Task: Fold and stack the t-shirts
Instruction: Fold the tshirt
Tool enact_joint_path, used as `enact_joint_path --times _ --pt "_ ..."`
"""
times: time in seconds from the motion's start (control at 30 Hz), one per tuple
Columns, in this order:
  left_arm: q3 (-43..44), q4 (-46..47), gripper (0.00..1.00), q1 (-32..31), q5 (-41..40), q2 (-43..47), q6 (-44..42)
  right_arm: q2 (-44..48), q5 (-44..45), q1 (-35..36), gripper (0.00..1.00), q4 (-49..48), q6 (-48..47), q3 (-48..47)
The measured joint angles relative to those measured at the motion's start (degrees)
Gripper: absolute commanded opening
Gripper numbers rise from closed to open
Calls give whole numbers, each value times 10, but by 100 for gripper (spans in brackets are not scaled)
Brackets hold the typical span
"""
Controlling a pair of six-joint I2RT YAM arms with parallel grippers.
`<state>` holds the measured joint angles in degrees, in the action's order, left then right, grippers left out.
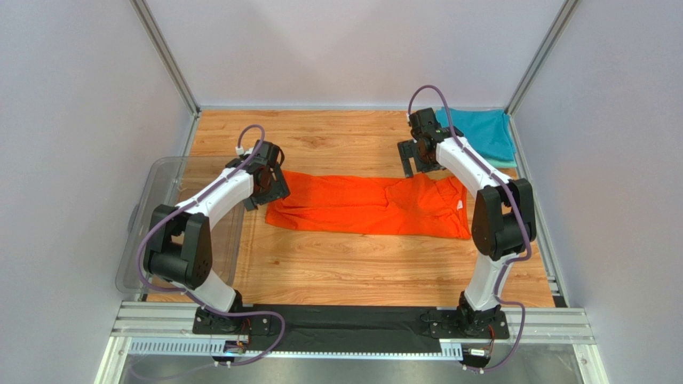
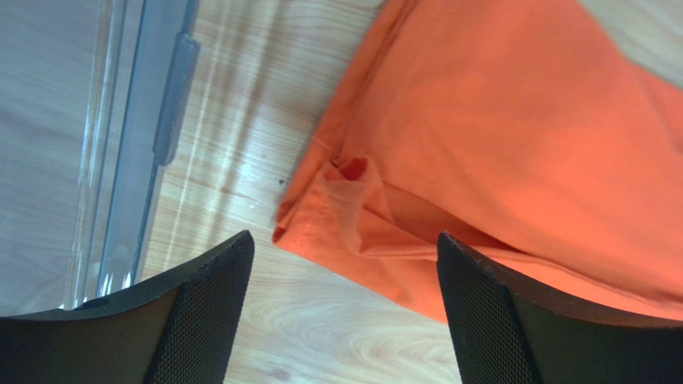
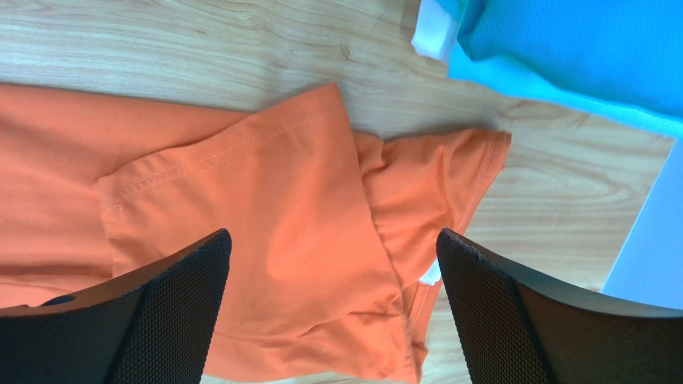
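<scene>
Shirt point(image 1: 369, 206) of soft orange fabric, long rumpled rectangle

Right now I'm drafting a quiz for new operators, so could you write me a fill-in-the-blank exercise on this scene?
1. The t-shirt lying across the middle of the table is ____ in colour.
2. The teal shirt lies in the far ____ corner.
3. The left hand and the right hand both hang over the t-shirt with jaws ____.
4. The clear tub stands at the table's ____ side.
Missing words: orange; right; open; left.
</scene>
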<state>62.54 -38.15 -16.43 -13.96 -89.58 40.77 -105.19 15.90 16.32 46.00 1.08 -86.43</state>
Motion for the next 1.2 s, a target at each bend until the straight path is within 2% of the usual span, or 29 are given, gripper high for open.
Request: enact_joint_path --times 0.17,0.33,0.43,0.6,0.8,0.93,1.07,1.2 --pt "7 -2 94 -19 28 28 -10 93 -9 0 100 5 66 72" --pt "40 13 95 -46 91 23 -28 224 -60 0 100 -20 142 218" --pt "63 40 95 -48 132 -6 -37 282 -89 0 100 -32 176 300" --pt "89 71 95 -48 170 -87 -46 321 -104 -3 100 -35 202 355" --pt "115 76 95 -47 185 -168 -61 316 -115 -14 100 -59 215 359" --pt "129 81 95 -45 196 -197 -64 267 -129 -26 100 -90 224 358" --pt "91 100 95 -43 207 -180 -63 189 -140 -37 100 -108 234 335" --pt "0 129 95 -43 229 -116 -61 109 -160 -40 100 -119 240 285"
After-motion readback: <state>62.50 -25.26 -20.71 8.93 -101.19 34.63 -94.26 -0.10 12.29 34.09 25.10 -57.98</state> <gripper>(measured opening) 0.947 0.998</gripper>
